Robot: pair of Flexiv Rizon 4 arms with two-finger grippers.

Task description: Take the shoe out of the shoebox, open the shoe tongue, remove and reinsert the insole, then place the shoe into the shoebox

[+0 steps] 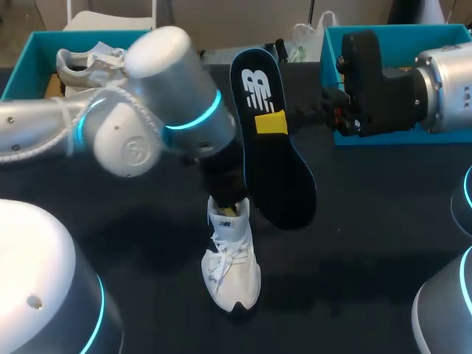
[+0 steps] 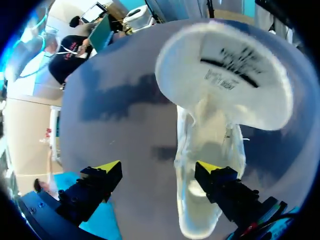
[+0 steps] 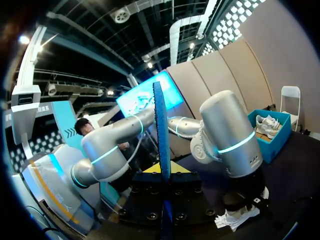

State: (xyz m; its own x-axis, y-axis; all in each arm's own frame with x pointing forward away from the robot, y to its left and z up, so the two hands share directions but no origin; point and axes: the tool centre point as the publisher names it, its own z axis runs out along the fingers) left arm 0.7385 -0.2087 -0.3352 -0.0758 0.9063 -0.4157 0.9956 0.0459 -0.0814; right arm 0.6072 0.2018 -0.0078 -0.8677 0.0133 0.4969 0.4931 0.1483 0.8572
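Head view puts the white shoe (image 1: 231,269) on the dark bench (image 1: 369,243) with its toe toward the camera and its heel away, so its long axis runs near to far. The dark insole (image 1: 276,169) is out of the shoe, in the air on the heel side and toward my right arm. It hangs steeply, its lower, broader end just beside the shoe's collar and its logo end high and farther off. The insole's long axis therefore stands at a sharp angle to the shoe's, not along it. The right pincer (image 1: 271,122) is clamped on the insole from both faces near its upper part. The right wrist view confirms this, with the insole edge-on between the yellow tips. The left pincer (image 2: 159,169) sits directly over the shoe's heel with its fingers spread wide, gripping nothing. In the left wrist view one finger lies at the collar, though I cannot tell whether it presses there, and the other is over bare bench well apart from the shoe. Ahead of them the tongue (image 2: 225,70) is folded up and forward, leaving the mouth exposed. I judge the step in hand to be reinsertion. My right arm holds the piece still, while the left arm leaves the shoe and moves up toward the insole to take it.
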